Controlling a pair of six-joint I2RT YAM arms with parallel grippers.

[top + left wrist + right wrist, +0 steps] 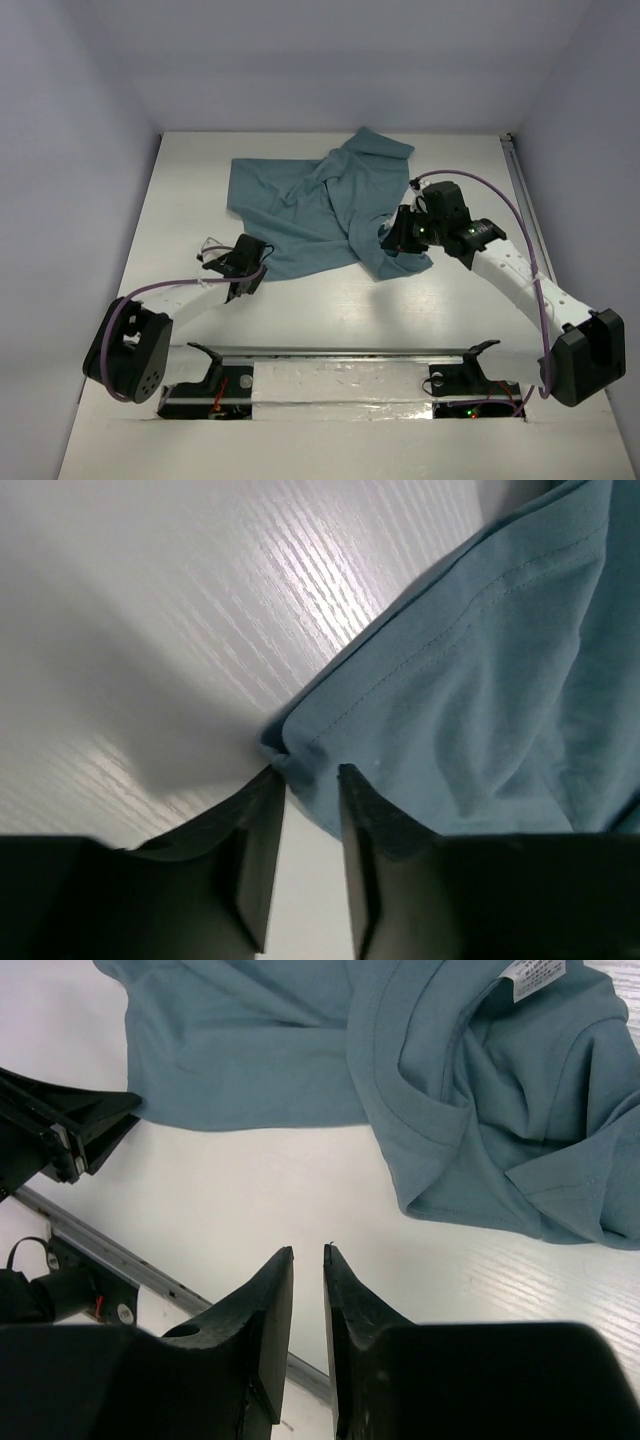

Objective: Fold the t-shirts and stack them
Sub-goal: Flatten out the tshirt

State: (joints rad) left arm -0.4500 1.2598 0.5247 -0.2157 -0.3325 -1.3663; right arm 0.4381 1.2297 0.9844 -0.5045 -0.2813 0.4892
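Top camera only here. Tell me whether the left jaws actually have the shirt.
Observer: In the left wrist view, the hemmed corner of the t-shirt lies between the tips of the left gripper. The jaws are slightly apart, and I cannot tell if they pinch it.
Operator: Now report the right side.
Observer: The right gripper holds nothing. Its jaws are a narrow slit apart over the table.
Operator: Find the neck for me.
Observer: The collar lies ahead of those jaws, with a white label inside it.
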